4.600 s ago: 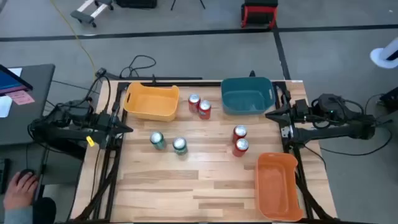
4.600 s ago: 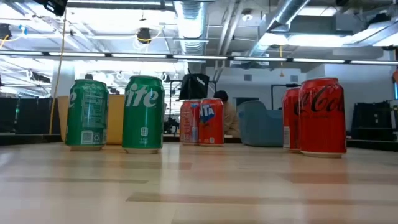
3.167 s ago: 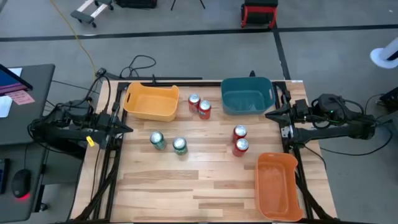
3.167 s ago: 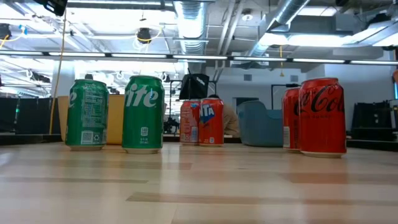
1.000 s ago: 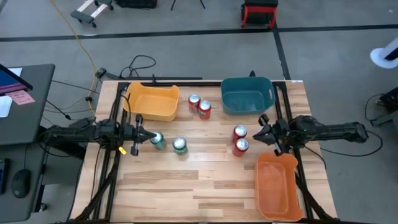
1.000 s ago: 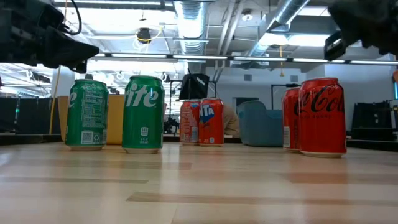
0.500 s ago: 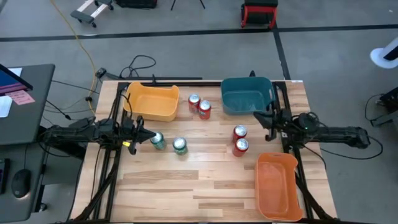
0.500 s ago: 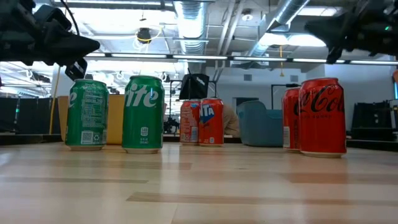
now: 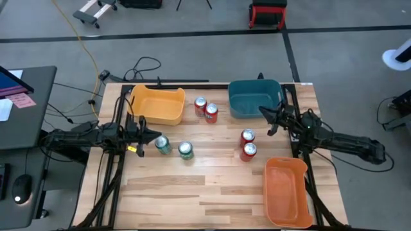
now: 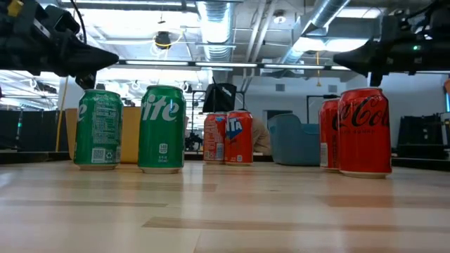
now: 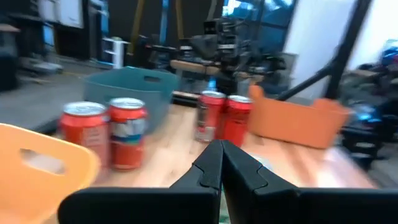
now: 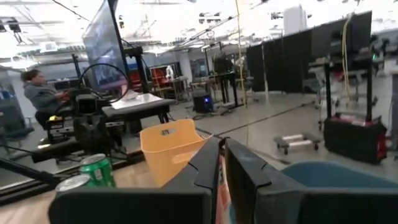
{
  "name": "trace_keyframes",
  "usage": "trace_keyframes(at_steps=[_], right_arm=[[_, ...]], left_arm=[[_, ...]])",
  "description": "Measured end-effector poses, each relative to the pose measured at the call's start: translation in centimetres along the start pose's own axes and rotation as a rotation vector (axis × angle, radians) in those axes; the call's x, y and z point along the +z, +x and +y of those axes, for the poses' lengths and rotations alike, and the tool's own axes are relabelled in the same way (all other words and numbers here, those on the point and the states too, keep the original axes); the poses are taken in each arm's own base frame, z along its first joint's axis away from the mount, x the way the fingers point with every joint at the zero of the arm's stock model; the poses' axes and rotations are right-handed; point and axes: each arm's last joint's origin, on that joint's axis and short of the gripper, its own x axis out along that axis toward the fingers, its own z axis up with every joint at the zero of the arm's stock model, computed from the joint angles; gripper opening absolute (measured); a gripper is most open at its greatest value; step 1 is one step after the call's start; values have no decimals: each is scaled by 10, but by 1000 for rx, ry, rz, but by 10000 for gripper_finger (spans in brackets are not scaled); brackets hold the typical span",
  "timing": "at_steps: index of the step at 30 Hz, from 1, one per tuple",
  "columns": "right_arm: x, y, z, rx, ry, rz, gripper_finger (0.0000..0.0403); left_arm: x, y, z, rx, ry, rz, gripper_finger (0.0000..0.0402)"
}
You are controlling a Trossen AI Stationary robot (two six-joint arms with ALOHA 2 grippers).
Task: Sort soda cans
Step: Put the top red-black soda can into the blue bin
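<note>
Both arms have swung in from the table edges since a few seconds back. Left gripper (image 9: 156,136), fingers pinched shut on nothing, hangs just beside the two green cans (image 9: 162,145); right gripper (image 9: 264,113), slightly open and empty, sits over the teal bin (image 9: 255,88). No can's been lifted, so I reckon I'm on the first approach. Next: open and drop over a can. Four red cans (image 9: 248,136) stand upright mid-table, silver tops.

High view straight down; low view table-level; both share soda cans (image 9: 185,150).
</note>
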Motion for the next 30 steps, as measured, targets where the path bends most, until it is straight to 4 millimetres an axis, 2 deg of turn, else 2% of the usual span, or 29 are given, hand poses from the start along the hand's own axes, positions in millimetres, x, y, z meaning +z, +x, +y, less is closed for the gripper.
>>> trace_keyframes(at_steps=[5, 15, 20, 26, 30], right_arm=[[3, -4, 1, 18, -57, -22, 52], [12, -16, 2, 51, -148, -98, 52], [19, -20, 6, 152, -151, -180, 52], [6, -18, 6, 156, -115, -37, 52], [4, -19, 10, 248, -134, -19, 52]], left_arm=[[-1, 0, 4, 141, 71, 4, 0], [-4, 0, 4, 146, 156, -24, 0], [-3, 1, 4, 125, 156, -34, 0], [-2, 0, 4, 121, 164, -44, 0], [-3, 1, 3, 91, 130, -45, 0]])
